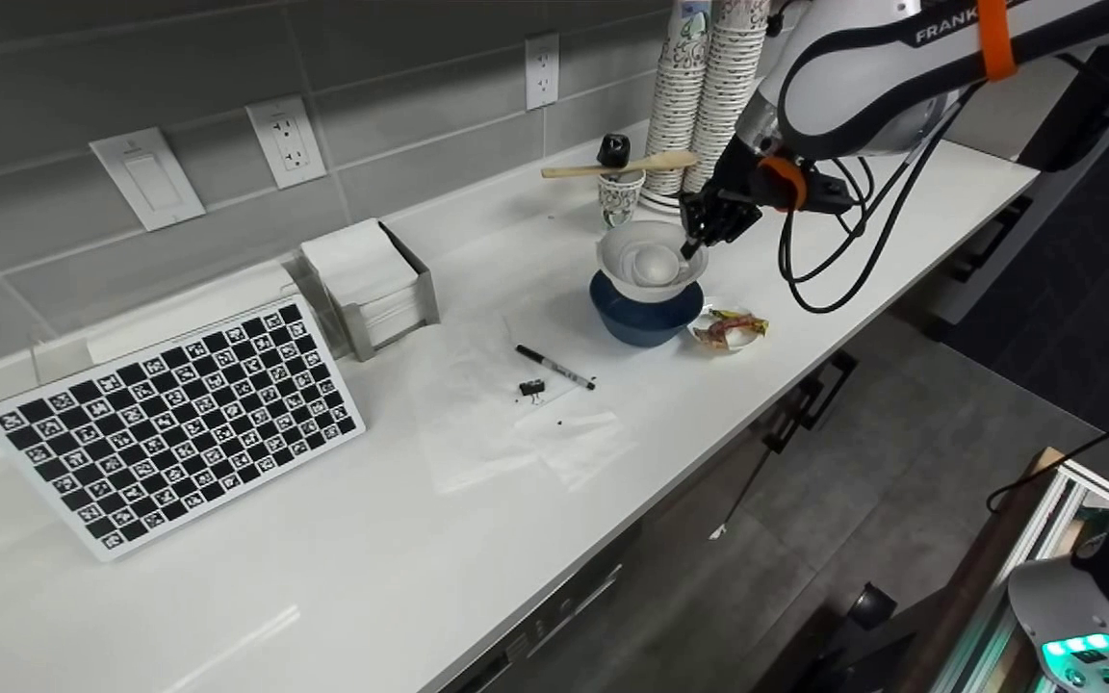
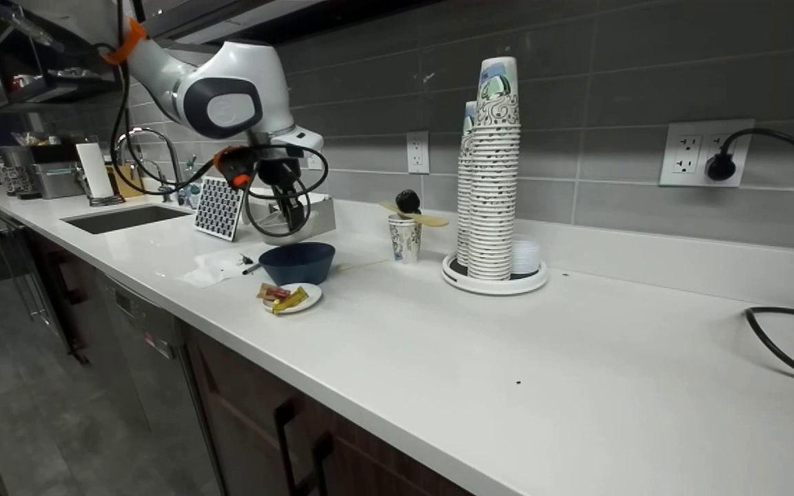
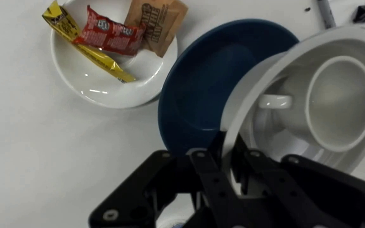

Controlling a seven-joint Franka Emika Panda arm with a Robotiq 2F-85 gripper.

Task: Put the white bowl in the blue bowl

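Because the gripper (image 3: 229, 147) pinches the white bowl (image 3: 249, 79) at one side of its rim only, any weight inside could make the bowl swivel in that grip, and weight there is: a white cup (image 3: 341, 101) with a small looped handle sits within. In the wrist view the white bowl hangs off to one side of the blue bowl (image 3: 201, 85), overlapping it rather than centred over it; I cannot tell whether the two touch. Lowered from there, its base would likely catch the blue rim, and the tilt that followed could tip the cup out onto the counter (image 2: 576, 358). Letting go too abruptly might do the same. Just beside the blue bowl sits a small white dish (image 3: 122, 93) of packets, which a knocked blue bowl could shove along. As for stuff and form, the white bowl is pale and smooth with a flaring wall, the blue one dark and glossy, its sides spreading straight up from a narrower base. Cup and dish shine like glazed ceramic. The red packet (image 3: 109, 34) and yellow packet (image 3: 95, 58) look like crinkled plastic film, the brown packet (image 3: 160, 25) like dull paper. Hard and slick, the counter would probably be unkind to anything dropped.
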